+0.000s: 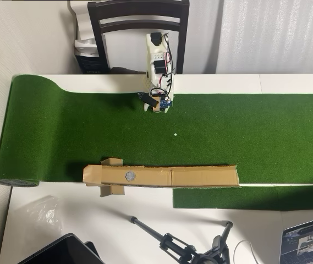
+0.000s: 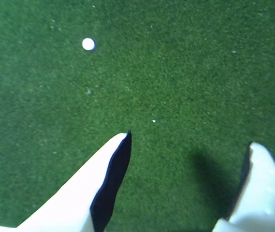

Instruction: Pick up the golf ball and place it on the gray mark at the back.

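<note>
Fingers: in the wrist view we see the two white fingers (image 2: 190, 138) standing wide open, with only green turf between them. They hold nothing.
Arm: in the overhead view the white arm (image 1: 159, 60) stands well above the cardboard strip, at the upper edge of the turf.
Cardboard strip: a long brown cardboard strip (image 1: 200, 176) lies along the lower edge of the green turf mat (image 1: 62, 126), in the overhead view.
Gray mark: the gray mark (image 1: 130, 176) is a small round pale-gray spot on the left part of the cardboard strip.
Golf ball: this round spot is the bare mark, not the golf ball resting on it; the golf ball is the tiny white speck on the turf.
White speck: a tiny white speck (image 1: 175, 133) lies on the turf above the cardboard strip, between the strip and the arm. In the wrist view it is up and to the left of the fingers, well apart from them.
Desk: the white desk (image 1: 145, 220) carries the turf; below the cardboard strip a black tripod (image 1: 173, 239) lies on it.
</note>
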You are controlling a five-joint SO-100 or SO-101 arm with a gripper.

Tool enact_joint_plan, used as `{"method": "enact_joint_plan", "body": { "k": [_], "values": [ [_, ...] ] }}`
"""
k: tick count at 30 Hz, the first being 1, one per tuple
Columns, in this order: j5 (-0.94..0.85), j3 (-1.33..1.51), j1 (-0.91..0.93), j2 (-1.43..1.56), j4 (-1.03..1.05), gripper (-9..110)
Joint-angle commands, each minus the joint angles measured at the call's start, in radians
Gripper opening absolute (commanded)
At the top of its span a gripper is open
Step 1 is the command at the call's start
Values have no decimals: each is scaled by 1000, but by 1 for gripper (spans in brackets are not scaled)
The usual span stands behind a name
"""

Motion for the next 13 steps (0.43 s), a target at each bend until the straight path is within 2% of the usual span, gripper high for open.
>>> {"method": "enact_joint_plan", "body": {
  "k": [1, 13],
  "values": [
    [3, 40, -2, 86, -25, 38],
    [3, 275, -2, 428, -15, 38]
  ]
}}
